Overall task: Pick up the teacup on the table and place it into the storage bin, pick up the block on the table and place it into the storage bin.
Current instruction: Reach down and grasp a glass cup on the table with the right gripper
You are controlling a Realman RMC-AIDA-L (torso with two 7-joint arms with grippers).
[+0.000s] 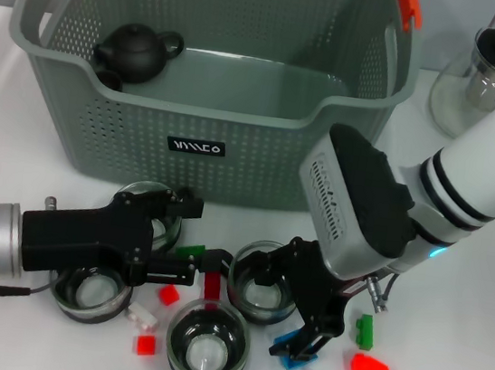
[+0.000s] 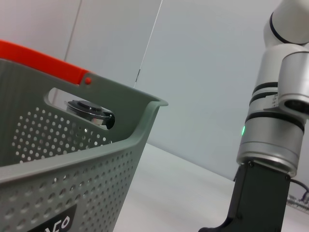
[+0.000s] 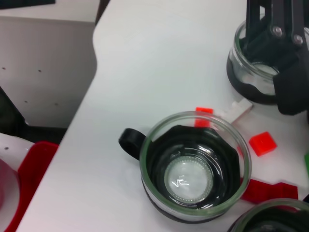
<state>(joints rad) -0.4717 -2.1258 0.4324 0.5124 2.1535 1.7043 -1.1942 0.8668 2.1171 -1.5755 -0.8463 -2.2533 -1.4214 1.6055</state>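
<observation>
right gripper (image 1: 308, 337) is seen from the head camera lowered with fingers apart over a blue block (image 1: 291, 353), beside a glass teacup (image 1: 263, 283); left gripper (image 1: 185, 254), finger state unclear, is held among the teacups before the storage bin (image 1: 232, 160). a black-handled teacup (image 3: 194, 166) is framed by the right wrist camera.

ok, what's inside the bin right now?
A black teapot sits in the bin, in the far corner on the robot's left. The rest of the visible floor looks bare. The near wall hides the floor strip just behind it.
</observation>
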